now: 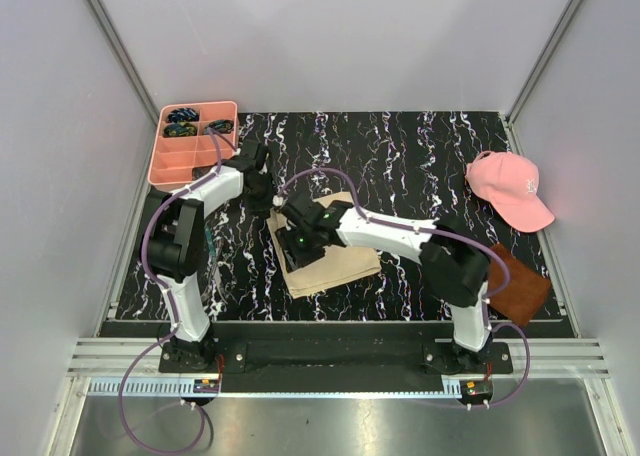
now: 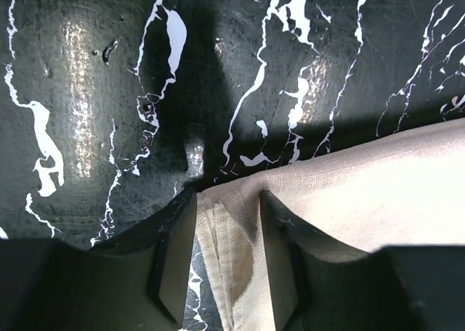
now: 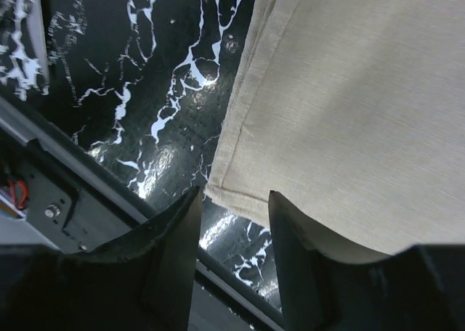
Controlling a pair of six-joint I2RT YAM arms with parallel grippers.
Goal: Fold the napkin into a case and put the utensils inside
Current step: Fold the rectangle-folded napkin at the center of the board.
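Napkin, look: plain beige-tan woven cloth (image 1: 335,264) with a stitched hem.
Napkin, state: folded in layers, lying flat and slightly askew.
Napkin, place: mid-table (image 1: 430,156), towards my side.
Napkin, corners: one layered corner lies between the parted jaws of my left gripper (image 2: 227,200). A hemmed corner lies below my right gripper (image 3: 235,200).

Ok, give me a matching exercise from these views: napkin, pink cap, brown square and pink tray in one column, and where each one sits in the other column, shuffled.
Things:
1. napkin
2. pink cap
3. brown square
4. pink tray

Places:
A. far left corner
B. near right corner
C. middle
D. right side, farther back

Pairs: 1-C; 2-D; 3-B; 4-A
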